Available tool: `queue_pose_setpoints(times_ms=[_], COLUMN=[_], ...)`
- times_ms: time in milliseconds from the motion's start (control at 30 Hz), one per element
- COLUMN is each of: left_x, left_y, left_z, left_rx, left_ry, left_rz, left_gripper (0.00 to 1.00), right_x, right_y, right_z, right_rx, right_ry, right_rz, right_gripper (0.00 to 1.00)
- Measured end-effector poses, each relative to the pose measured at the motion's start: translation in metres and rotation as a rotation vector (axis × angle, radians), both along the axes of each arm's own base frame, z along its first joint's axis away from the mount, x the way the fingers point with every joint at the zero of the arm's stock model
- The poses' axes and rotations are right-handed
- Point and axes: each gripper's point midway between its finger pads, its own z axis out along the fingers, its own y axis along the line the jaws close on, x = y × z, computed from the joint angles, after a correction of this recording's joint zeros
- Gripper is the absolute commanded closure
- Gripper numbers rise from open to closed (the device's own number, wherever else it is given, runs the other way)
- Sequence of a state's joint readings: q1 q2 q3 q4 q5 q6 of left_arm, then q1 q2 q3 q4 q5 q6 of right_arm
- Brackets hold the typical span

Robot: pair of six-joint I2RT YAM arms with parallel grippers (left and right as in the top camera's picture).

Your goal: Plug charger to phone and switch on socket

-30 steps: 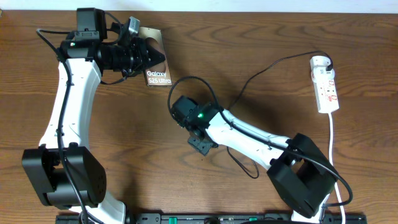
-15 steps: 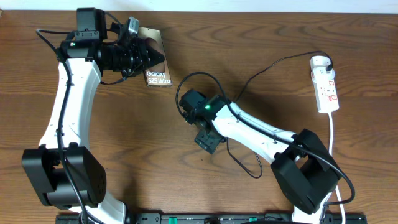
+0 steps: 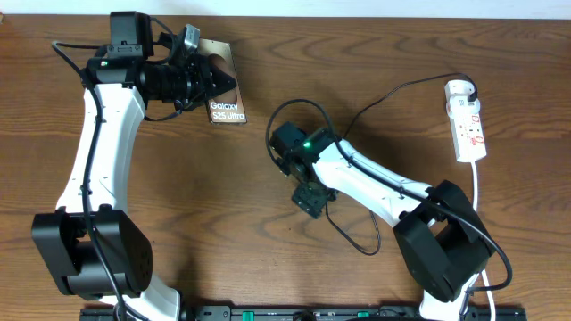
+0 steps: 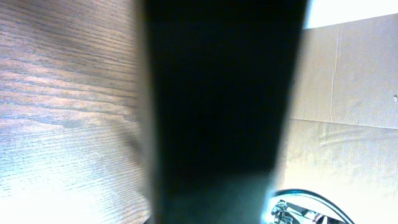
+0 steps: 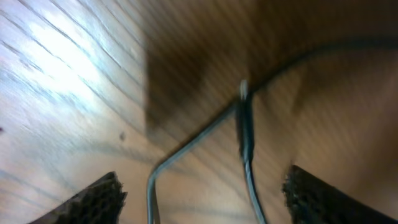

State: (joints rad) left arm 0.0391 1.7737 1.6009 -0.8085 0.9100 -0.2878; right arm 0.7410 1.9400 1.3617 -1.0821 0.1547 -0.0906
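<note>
Slack charger [image 5: 244,134] framed by parted jaws

The light, limp lead is seen on the table [image 3: 223,223] between the right gripper's [image 5: 202,177] spread jaws. Its stiffer plug [image 5: 242,93] is judged the surest hold. The phone [image 3: 227,111] is overlapped by the left gripper [image 3: 217,76], jaws pressed together.

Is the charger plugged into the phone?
No, unplugged: the charger's plug lies on the table under the right gripper, apart from the phone.

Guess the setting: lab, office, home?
Likely a robotics lab bench: left arm and right arm based at a black rail on a wooden table, cardboard panels beyond it.
</note>
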Motion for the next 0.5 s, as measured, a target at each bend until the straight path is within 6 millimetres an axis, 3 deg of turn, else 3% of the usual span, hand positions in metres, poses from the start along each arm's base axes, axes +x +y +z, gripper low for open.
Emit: queue_pose_setpoints(times_ms=[133, 267, 367, 500], left_x=[0.0, 0.0, 0.0, 0.0], left_y=[0.0, 0.0, 0.0, 0.0], left_z=[0.0, 0.0, 0.0, 0.0], left_rx=[0.0, 0.0, 0.0, 0.0], left_ry=[-0.001, 0.0, 0.0, -0.001], left_rz=[0.0, 0.0, 0.0, 0.0], left_gripper=[0.93, 0.92, 0.93, 0.92], right_x=[-0.008, -0.01, -0.003, 0.011], right_y=[-0.012, -0.018, -0.021, -0.029], right_z=[0.002, 0.003, 0.002, 0.001], right_rx=[-0.041, -0.056, -0.046, -0.027], right_ry=[0.037, 0.051, 0.035, 0.005], right_rz=[-0.019, -0.044, -0.071, -0.138], right_gripper=[0.31, 0.26, 0.2, 0.2])
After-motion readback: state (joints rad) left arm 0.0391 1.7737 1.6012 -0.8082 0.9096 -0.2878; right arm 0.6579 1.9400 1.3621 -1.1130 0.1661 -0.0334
